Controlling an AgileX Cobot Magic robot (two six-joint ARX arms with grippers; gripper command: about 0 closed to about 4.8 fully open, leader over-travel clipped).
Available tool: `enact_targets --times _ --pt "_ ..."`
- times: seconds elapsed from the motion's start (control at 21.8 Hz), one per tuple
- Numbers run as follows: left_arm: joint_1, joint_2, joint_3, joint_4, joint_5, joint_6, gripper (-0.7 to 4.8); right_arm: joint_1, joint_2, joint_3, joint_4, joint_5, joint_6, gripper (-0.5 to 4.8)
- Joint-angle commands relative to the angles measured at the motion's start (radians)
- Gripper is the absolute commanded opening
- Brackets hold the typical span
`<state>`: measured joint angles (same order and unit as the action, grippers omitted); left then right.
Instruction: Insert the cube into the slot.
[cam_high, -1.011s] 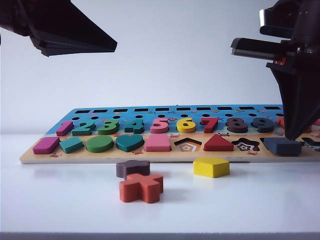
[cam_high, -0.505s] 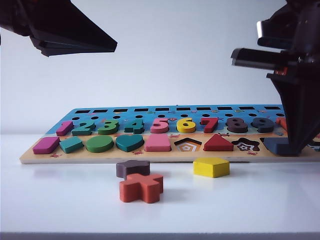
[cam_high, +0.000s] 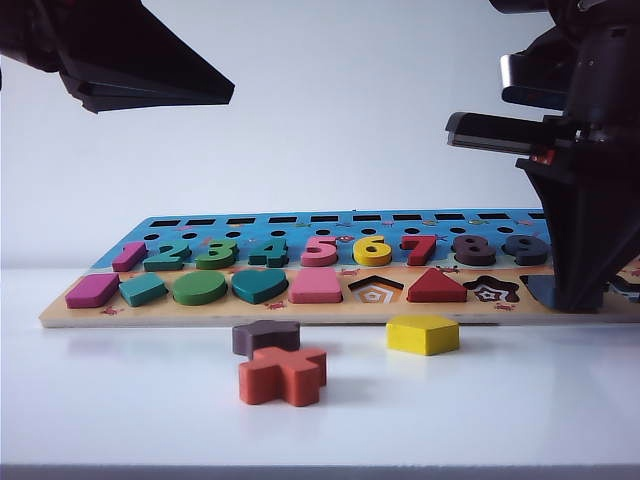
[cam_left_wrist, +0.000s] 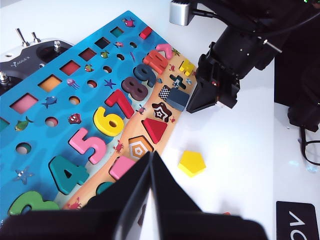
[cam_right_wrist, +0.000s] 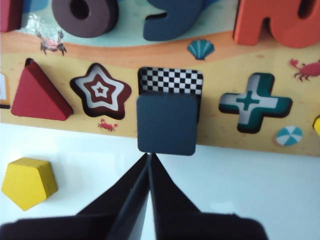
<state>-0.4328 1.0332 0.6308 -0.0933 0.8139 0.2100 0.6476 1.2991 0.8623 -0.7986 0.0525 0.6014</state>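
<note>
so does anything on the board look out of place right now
Yes: the dark cube sits only partly over its checkered slot, overhanging the board's front edge, not seated. The shut right pincer is at its near edge.

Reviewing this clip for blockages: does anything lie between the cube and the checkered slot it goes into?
Nothing visible does. The cube rests partly over the slot, whose far checkered strip shows bare. The shut right gripper sits at the cube's near edge. The left gripper hangs shut, away from it.
</note>
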Motion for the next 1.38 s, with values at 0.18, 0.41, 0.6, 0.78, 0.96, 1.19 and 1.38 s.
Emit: enact_targets --times 0.18,0.41,0.6,0.78,0.96,1.19,1.38 --pt "0.0 0.0 0.005 0.014 0.008 0.0 0.1 -0.019 -0.002 0.003 0.017 0.03 -0.013 -0.07" --pt "0.0 0.0 0.005 0.014 0.008 0.0 0.1 -0.031 0.001 0.003 0.032 0.03 -0.024 -0.07" --pt "0.0 0.0 0.005 0.014 0.008 0.0 0.1 -0.031 0.008 0.003 0.044 0.029 -0.028 -0.07" --pt "0.0 0.0 0.005 0.014 0.008 0.0 0.1 -0.031 0.012 0.003 0.047 0.029 -0.031 -0.07" --pt "0.0 0.0 0.005 0.014 0.008 0.0 0.1 -0.031 0.013 0.003 0.057 0.029 -0.031 -0.07" --pt "0.0 -0.001 0.005 0.014 0.008 0.0 0.1 -0.032 0.013 0.003 0.061 0.021 -0.031 -0.07" --pt "0.0 -0.001 0.005 0.014 0.008 0.0 0.1 -0.028 -0.025 0.005 0.002 -0.135 -0.03 -0.03"
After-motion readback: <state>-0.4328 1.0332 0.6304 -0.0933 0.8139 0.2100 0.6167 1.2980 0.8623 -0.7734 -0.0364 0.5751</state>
